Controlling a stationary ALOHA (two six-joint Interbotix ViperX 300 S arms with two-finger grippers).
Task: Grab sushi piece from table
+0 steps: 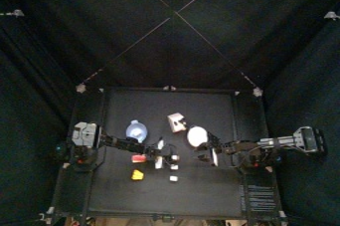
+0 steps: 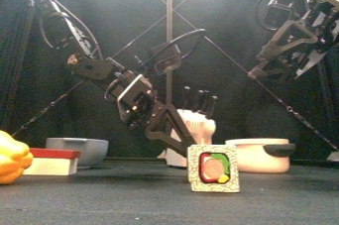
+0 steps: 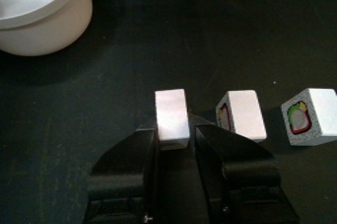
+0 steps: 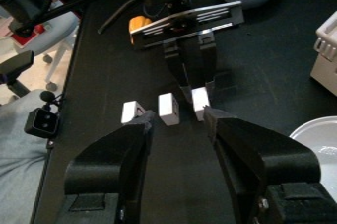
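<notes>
Three sushi pieces lie in a row on the black table (image 1: 117, 198). In the left wrist view my left gripper (image 3: 175, 135) straddles the near end of the end sushi piece (image 3: 171, 115), white side up. Its jaws stand close on both sides, closed against the piece. The other two pieces (image 3: 241, 115) (image 3: 312, 115) show green and pink filling. The right wrist view shows the row (image 4: 168, 107) with the left gripper (image 4: 191, 75) over it. My right gripper (image 4: 178, 159) hangs open above the table, raised at the right (image 2: 284, 49).
A white bowl (image 3: 39, 11) sits beyond the row. In the front view one sushi piece (image 2: 212, 168) stands near, with an orange toy (image 2: 11, 158), a red and white block (image 2: 54, 162), a grey bowl (image 2: 75, 148) and a white pot (image 2: 261, 155) around it.
</notes>
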